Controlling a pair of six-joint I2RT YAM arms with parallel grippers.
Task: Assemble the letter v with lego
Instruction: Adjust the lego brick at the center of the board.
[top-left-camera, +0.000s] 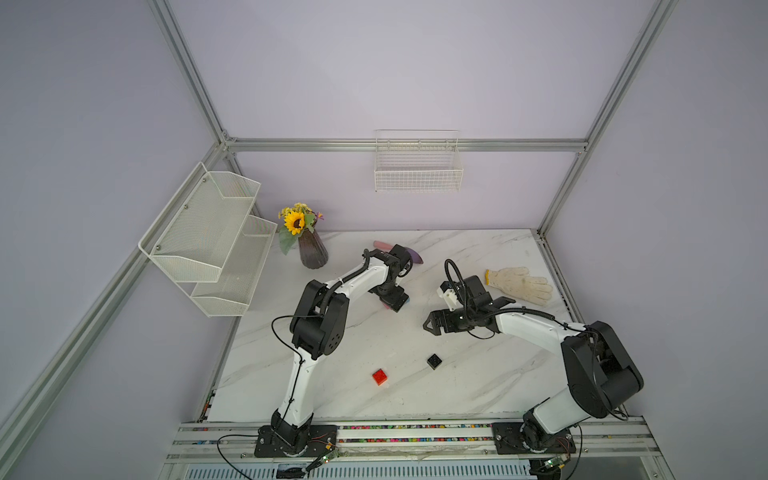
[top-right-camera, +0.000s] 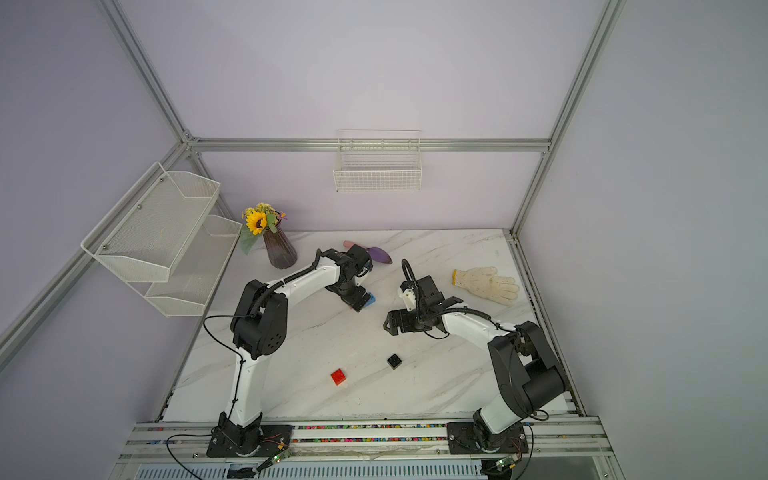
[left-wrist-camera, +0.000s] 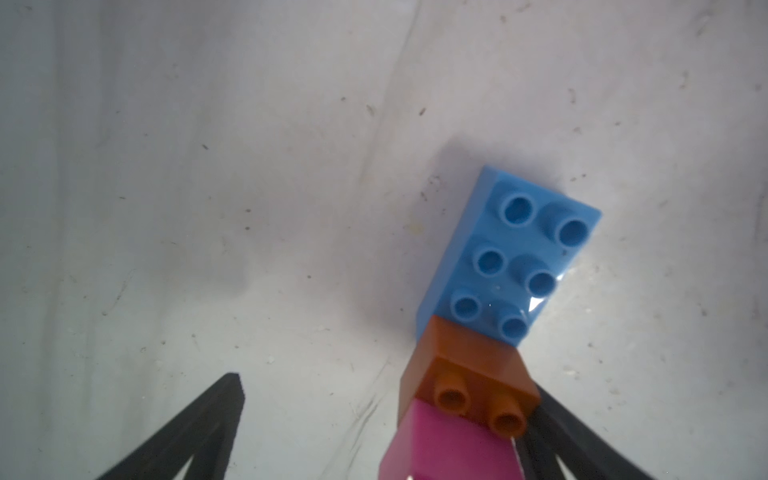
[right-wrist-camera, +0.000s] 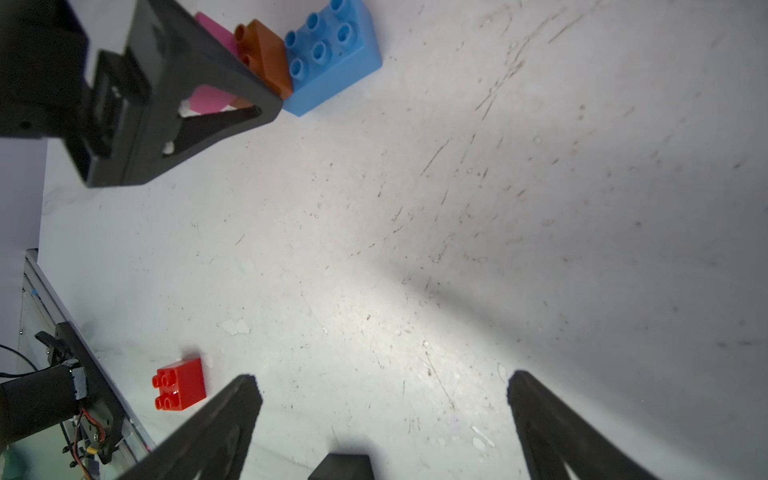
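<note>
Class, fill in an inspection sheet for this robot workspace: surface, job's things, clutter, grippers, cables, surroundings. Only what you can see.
Surface: marbled white table, scuffed up close.
Job's things: blue brick, orange brick and pink brick joined in steps; red brick and black brick loose, apart.
Clutter: glove, trowel partly behind the left arm, vase of flowers.
Grippers: left gripper open astride the joined bricks' pink end; right gripper open, empty.
Cables: black cable loops off the left arm; hose arches behind the right gripper.
Surroundings: wire basket on back wall, mesh shelf on side wall, metal frame.
</note>
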